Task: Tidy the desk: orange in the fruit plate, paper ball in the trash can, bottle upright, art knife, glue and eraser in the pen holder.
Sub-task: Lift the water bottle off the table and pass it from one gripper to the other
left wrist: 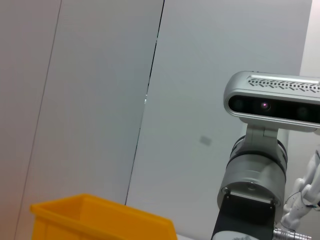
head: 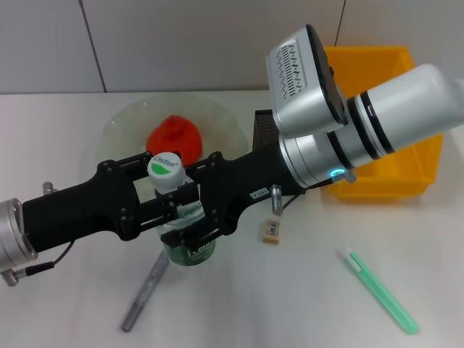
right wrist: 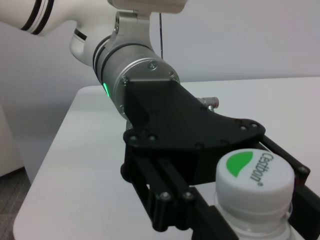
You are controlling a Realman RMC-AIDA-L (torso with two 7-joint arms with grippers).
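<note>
Bottle: small clear plastic bottle [head: 181, 225], upright; light, thin-walled, slippery (squeeze gently).
Hold: left gripper [head: 176, 208] and right gripper [head: 174, 217] both have their fingers around your bottle below its white-and-green cap [head: 166, 171].

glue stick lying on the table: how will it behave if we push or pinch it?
The glue lies flat and looks slim and rounded, so a sideways push would likely roll it. Its translucent plastic suggests it is light, stiff and perhaps slippery to pinch. Nothing lies against it to stop it; the left end effector and right end effector are both at the bottle.
</note>
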